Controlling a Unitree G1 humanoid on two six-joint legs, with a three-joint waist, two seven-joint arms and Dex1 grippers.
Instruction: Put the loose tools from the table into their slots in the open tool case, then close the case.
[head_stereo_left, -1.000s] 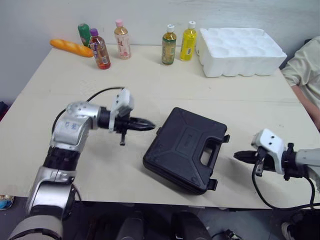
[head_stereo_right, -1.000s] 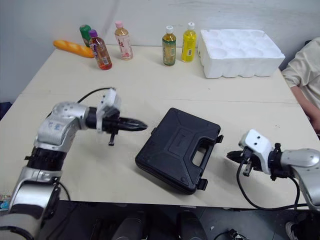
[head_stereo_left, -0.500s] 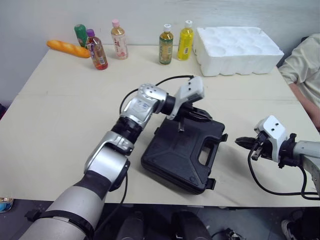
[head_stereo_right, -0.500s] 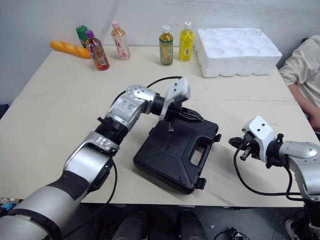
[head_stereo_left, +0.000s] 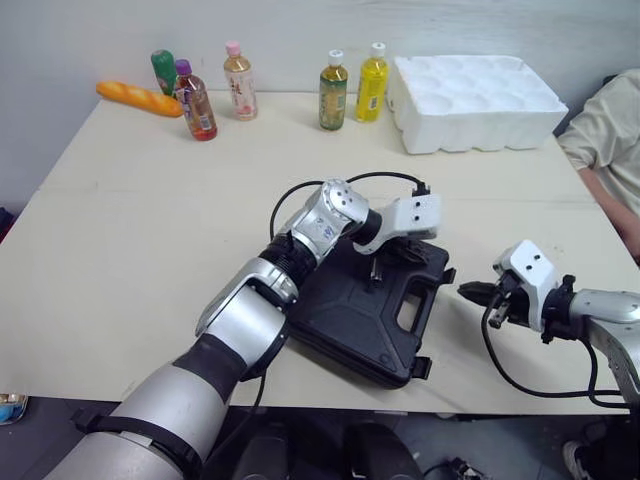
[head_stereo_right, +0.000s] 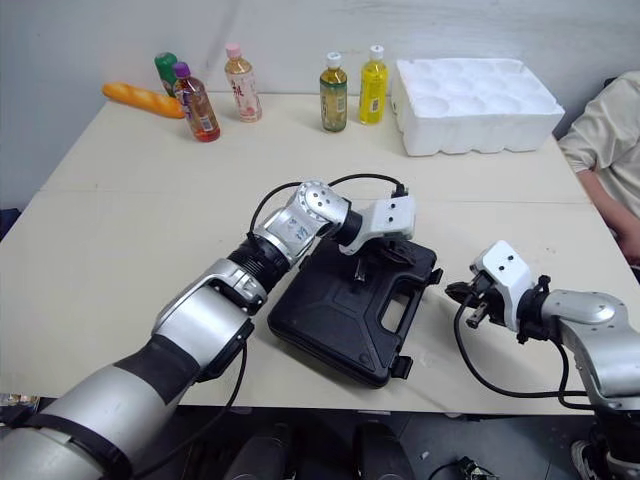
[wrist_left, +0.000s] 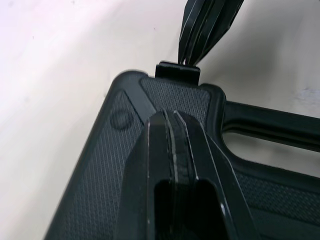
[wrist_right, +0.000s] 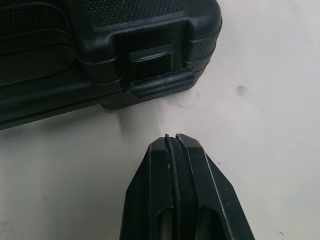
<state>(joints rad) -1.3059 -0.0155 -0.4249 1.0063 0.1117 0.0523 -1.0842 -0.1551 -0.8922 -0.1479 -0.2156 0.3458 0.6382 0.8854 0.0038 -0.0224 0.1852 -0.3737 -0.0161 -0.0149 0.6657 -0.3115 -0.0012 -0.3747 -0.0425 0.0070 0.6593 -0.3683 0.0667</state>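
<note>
The case (head_stereo_left: 370, 310) lies shut on the table (head_stereo_left: 150, 220), handle side towards the right gripper (head_stereo_left: 472, 292). Its contents are hidden, so I cannot tell whether every tool is in its slot. The left gripper (head_stereo_left: 400, 252), fingers pressed together and holding nothing, sits over the lid's far corner, just above the latch (wrist_right: 155, 70). The right gripper, also closed and empty, points at that latch from just beside the case.

The step in hand looks like latching. To do it well, the left should bear straight down on the lid near the latch so the seam stays tight. The right tip should push the flap squarely, not glance off and shove the case sideways. A second latch (head_stereo_left: 421, 368) sits at the case's near corner.

Beyond the case, a foam tray (head_stereo_left: 480, 100) shows empty cups. Bottles (head_stereo_left: 335, 90) of drink stand well apart from the case.
</note>
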